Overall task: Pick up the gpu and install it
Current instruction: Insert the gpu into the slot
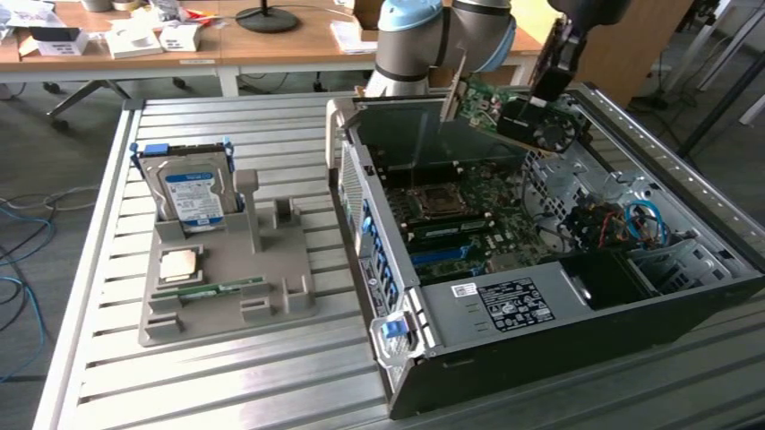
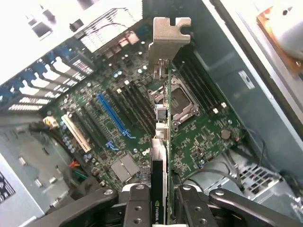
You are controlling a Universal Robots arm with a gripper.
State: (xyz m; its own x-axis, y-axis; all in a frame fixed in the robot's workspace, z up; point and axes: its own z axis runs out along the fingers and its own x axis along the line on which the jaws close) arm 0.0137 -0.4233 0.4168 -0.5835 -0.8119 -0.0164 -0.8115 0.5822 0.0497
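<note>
The slatted metal bench is carrying everything. The open computer case is lying on its side on it, so the motherboard is facing upward and its slots are reachable from above. To the exterior view's left of the case, a grey fixture is keeping the spare parts apart and in fixed poses. It is propping the silver hard drive upright and cradling a narrow green memory stick flat near its front.

The robot arm is reaching in from the far side of the bench. The gpu is off the fixture and hanging in the air above the rear part of the open case, tilted and touching nothing below. The pincer is clamping it narrowly across its thin faces at one end. That is probably so the connector edge and the metal bracket are staying free.

In the wrist view the card is showing edge-on between the two fingers. It is running over the board near the processor socket, beside rather than above the long blue slot, so the installing is not yet done.
</note>
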